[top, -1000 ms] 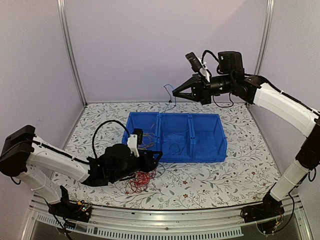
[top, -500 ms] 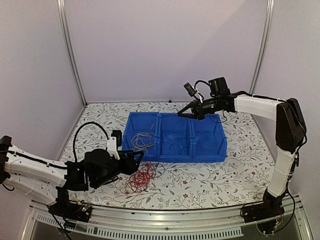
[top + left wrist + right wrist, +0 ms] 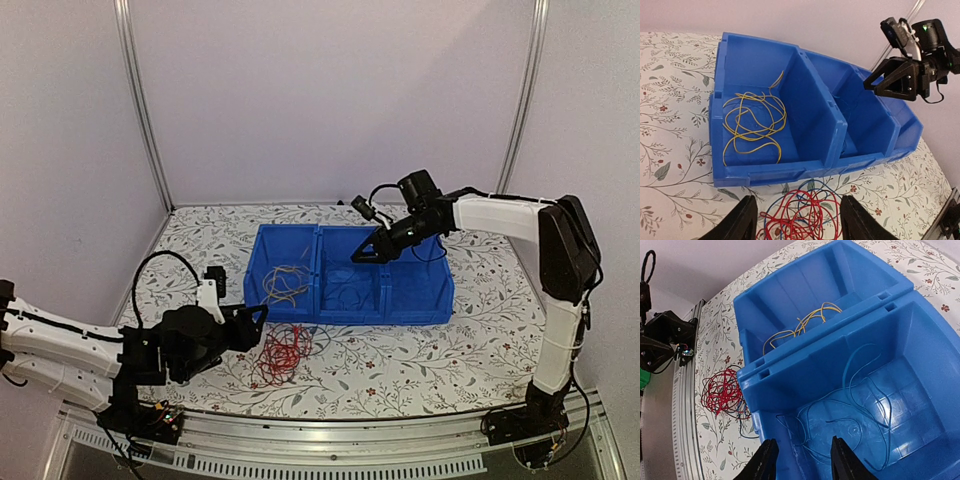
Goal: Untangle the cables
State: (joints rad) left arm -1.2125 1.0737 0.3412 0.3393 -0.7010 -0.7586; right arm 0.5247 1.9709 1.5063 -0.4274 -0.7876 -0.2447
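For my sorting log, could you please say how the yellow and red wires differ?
The thin yellow wires lie inside the blue plastic bin; the thin red wires lie on the table outside it. Yellow loops are loose and spread; red ones bunch densely. Both are loopy.

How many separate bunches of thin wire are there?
3: yellow wires in the left compartment of the blue tray, dark blue wires in its middle compartment, red wires on the table in front, with blue strands mixed in. The right compartment is partly hidden.
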